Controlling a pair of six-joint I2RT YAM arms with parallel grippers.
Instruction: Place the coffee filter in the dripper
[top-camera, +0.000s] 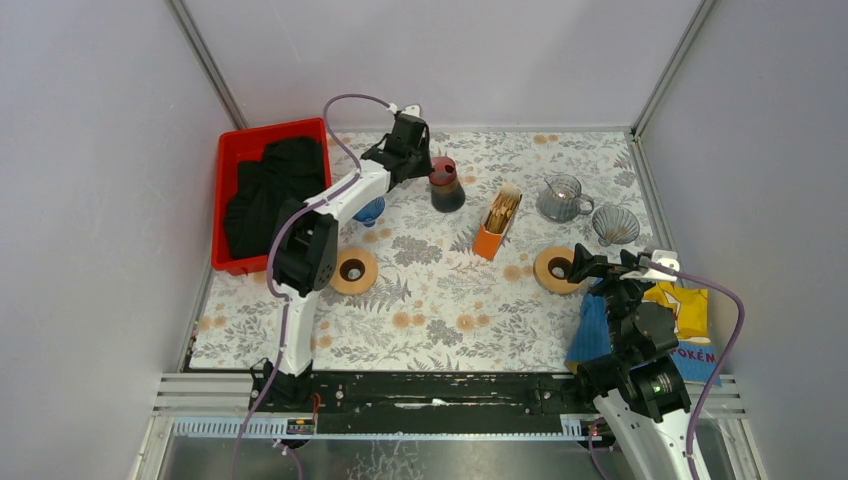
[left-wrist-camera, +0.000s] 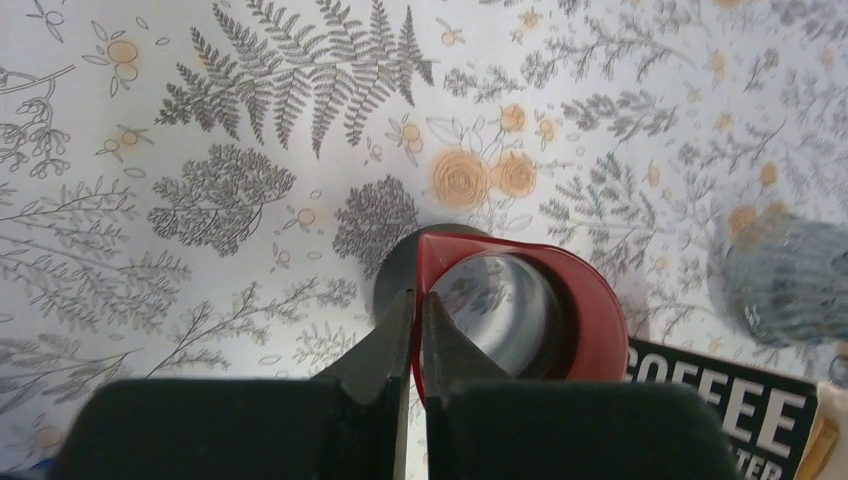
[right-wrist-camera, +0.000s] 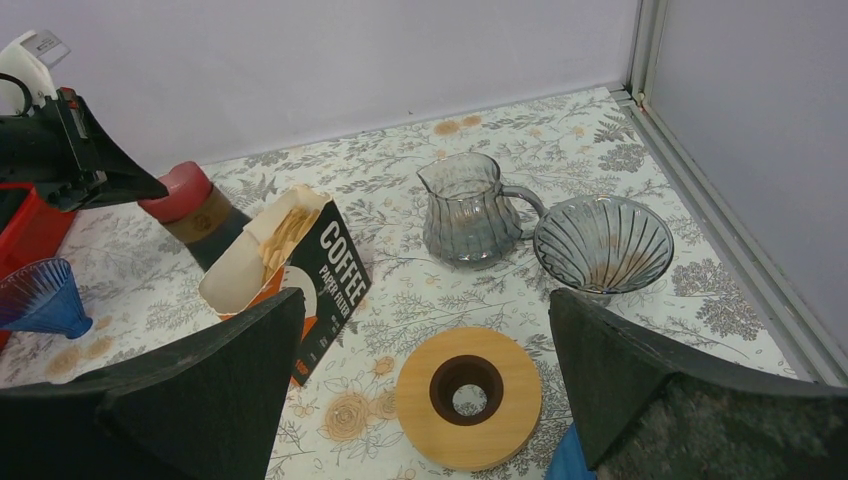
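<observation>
The left claw is at the far side of the counter, left of its middle. Its two fingers are pressed almost together and pinch the wall of the red collar on top of a dark glass carafe. In the left wrist view a thin red line of this collar shows between the fingers. Left of the carafe and a little nearer, partly under the arm, stands a small blue cone dripper.

The right claw is spread wide and holds nothing. It points level toward the far side, above a flat round wooden ring, which lies on the right part of the counter.

The brown paper coffee filters are in their open orange and black cardboard box. The box lies near the middle of the counter, between the carafe and a clear glass pitcher with a handle. Just right of the pitcher and slightly nearer stands a ribbed clear glass dripper, with no filter inside.

A second wooden ring lies on the left, near the left arm. A red plastic bin with black cloth in it stands at the far left corner. Under the right arm are a blue cloth and a yellow bag.
</observation>
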